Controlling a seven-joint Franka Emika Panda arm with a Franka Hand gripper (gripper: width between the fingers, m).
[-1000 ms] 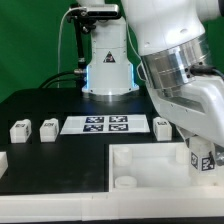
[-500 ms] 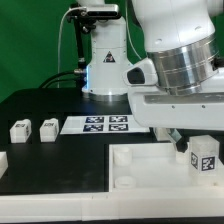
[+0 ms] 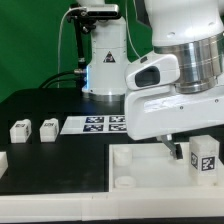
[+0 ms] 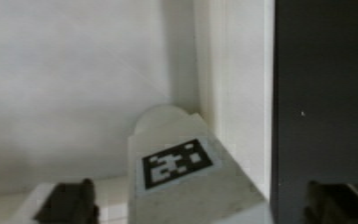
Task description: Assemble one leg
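Observation:
A small white leg (image 3: 205,158) with a black-and-white tag stands upright on the white tray (image 3: 140,172) at the exterior view's right. My gripper (image 4: 206,208) hangs over it, and the leg (image 4: 190,165) rises between the two dark fingers with a gap on each side. The jaws are open and touch nothing. In the exterior view one dark finger (image 3: 172,148) shows just left of the leg; the other is hidden. Two more legs (image 3: 19,129) (image 3: 48,128) lie on the black table at the left.
The marker board (image 3: 100,124) lies flat on the black table behind the tray. The robot's base (image 3: 105,70) stands at the back. A white block (image 3: 3,158) sits at the exterior view's left edge. The tray has a round socket (image 3: 124,181) near its front.
The hand has turned from tilted to upright and shifted a little toward the exterior view's left. The tagged leg has stayed in place on the tray.

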